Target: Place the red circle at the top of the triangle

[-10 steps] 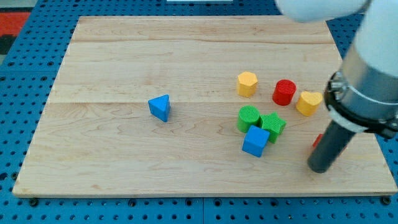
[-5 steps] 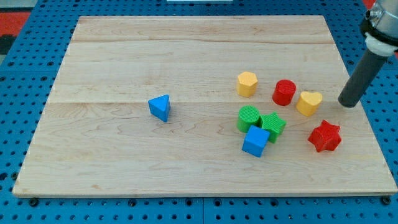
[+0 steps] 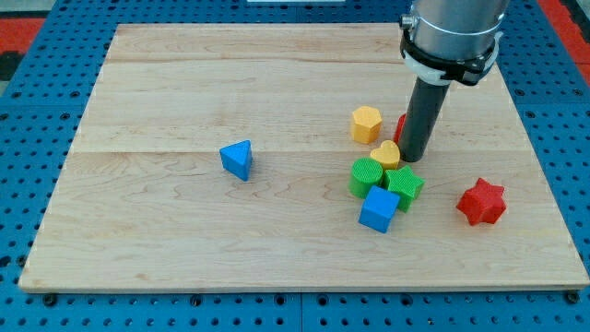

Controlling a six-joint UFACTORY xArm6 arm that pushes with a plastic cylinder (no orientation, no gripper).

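Note:
The blue triangle [image 3: 238,159] lies left of the board's middle. The red circle [image 3: 402,127] is mostly hidden behind my dark rod; only a red sliver shows at the rod's left edge. My tip [image 3: 412,158] rests just right of the yellow heart [image 3: 386,154] and in front of the red circle, far to the right of the triangle.
A yellow hexagon [image 3: 366,124] sits left of the rod. A green circle [image 3: 368,175], a green star [image 3: 404,184] and a blue cube [image 3: 379,209] cluster below the heart. A red star [image 3: 481,202] lies at the right. The wooden board [image 3: 184,249] ends near the red star.
My tip swept from the board's right side leftward to the red circle. The yellow heart was pushed left and down against the green blocks. The red circle became mostly hidden.

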